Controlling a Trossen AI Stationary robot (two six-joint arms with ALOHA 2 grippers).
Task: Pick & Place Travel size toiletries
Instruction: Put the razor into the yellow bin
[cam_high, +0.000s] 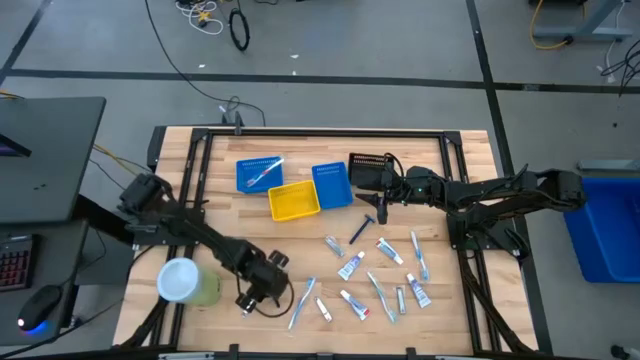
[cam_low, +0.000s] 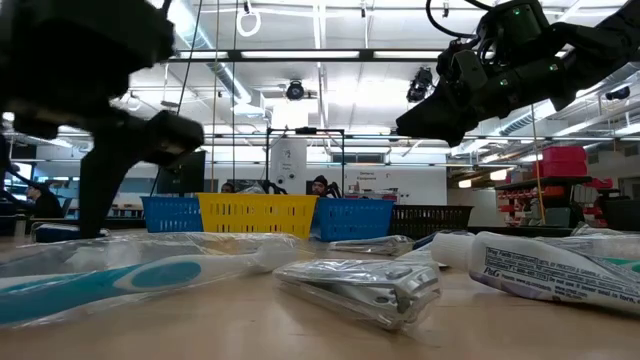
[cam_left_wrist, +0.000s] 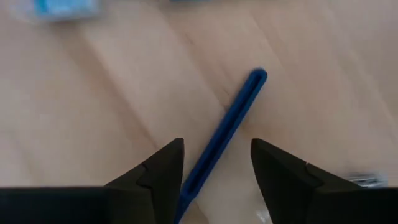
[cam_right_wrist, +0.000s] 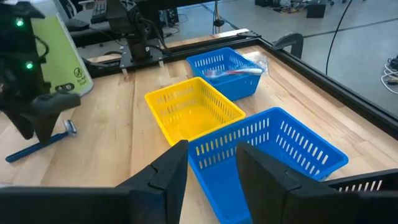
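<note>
Several small toiletries lie flat on the wooden table: white tubes (cam_high: 350, 265), blue-white toothbrushes (cam_high: 302, 302) and a dark blue razor (cam_high: 362, 229). My left gripper (cam_high: 250, 297) points down near the table's near-left part, open. Its fingers (cam_left_wrist: 158, 168) stand on either side of another dark blue razor's handle (cam_left_wrist: 233, 118) without touching it. The right wrist view shows that razor (cam_right_wrist: 43, 144) lying flat under the left gripper (cam_right_wrist: 31, 121). My right gripper (cam_right_wrist: 211, 168) is open, holds nothing, and hovers beside the right blue bin (cam_right_wrist: 273, 146).
A yellow bin (cam_high: 293, 200) sits between two blue bins; the left blue one (cam_high: 258, 173) holds a wrapped item (cam_right_wrist: 233, 71). A black bin (cam_high: 368, 163) lies beside my right gripper. A big green cylinder with a white lid (cam_high: 190, 282) stands just left of my left gripper.
</note>
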